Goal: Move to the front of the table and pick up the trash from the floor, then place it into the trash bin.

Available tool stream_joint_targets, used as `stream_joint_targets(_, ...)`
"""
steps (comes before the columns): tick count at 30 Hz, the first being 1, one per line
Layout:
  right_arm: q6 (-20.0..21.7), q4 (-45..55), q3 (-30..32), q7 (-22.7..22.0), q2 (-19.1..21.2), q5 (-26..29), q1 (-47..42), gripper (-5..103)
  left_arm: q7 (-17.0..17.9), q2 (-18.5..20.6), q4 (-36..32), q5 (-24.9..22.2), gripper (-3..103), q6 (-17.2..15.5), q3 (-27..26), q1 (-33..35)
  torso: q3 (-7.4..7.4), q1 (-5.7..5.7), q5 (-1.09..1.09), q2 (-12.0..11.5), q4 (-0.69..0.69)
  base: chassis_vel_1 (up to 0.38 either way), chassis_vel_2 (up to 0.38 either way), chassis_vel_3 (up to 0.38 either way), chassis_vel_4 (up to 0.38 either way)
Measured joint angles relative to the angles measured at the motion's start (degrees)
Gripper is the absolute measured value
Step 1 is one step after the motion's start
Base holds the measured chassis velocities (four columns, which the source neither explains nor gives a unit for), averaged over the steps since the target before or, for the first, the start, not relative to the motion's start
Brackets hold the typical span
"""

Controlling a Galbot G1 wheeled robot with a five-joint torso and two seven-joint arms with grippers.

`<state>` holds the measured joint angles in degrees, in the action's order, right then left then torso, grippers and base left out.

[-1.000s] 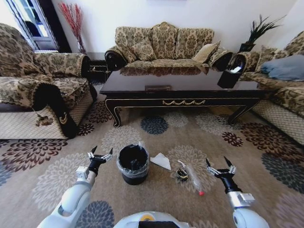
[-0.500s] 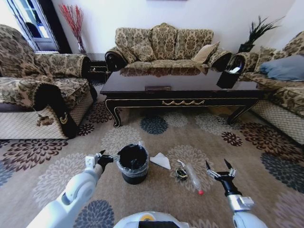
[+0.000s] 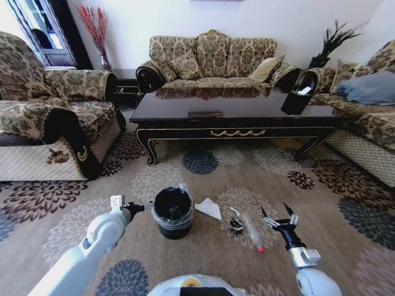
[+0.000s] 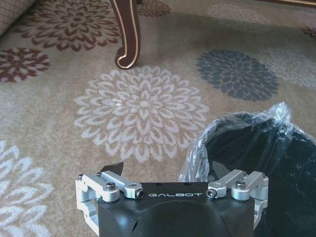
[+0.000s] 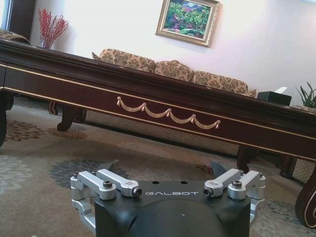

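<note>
Trash [image 3: 209, 209] lies on the floor by the bin [image 3: 173, 212]; left end effector [image 3: 137, 208] beside it, right end effector [image 3: 277, 219] spread wide.

Head camera looks down across the carpet to the table [image 3: 237, 117]; low wrist cameras share its leg [image 4: 126, 34] and front rail [image 5: 168, 114].

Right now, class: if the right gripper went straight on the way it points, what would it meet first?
Probably the coffee table's front rail. The open right gripper faces it across bare carpet, though depth is unclear.
</note>
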<state>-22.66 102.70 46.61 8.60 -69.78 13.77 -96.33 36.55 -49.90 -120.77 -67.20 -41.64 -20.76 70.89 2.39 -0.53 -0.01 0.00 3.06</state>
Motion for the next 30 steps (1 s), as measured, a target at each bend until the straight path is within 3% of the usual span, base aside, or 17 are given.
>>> stream_joint_targets(10, 0.63, -0.01, -0.84, -0.45, 0.05, -0.09, 0.7, 100, -2.64, -0.62, 3.35, 0.44, 100, 1.52, 4.61, -4.64, 0.0, 0.0, 0.01, 0.0, 0.0, 0.0, 0.0, 0.0, 0.0)
stream_joint_targets(19, 0.79, -0.86, -0.88, -0.86, -0.07, -0.26, 1.08, 100, 3.82, -3.24, 7.09, -3.32, 100, 0.59, 9.74, -8.29, 0.0, -0.01, 0.01, -0.01, -0.01, 0.0, 0.0, 0.0, 0.0)
stream_joint_targets(30, 1.43, -1.15, -1.34, -1.48, 0.19, -0.04, 2.15, 100, 4.49, -5.18, 11.44, -5.45, 100, 0.16, 13.53, -12.76, 0.0, -0.01, 0.0, 0.0, 0.0, 0.0, 0.0, 0.0, 0.0)
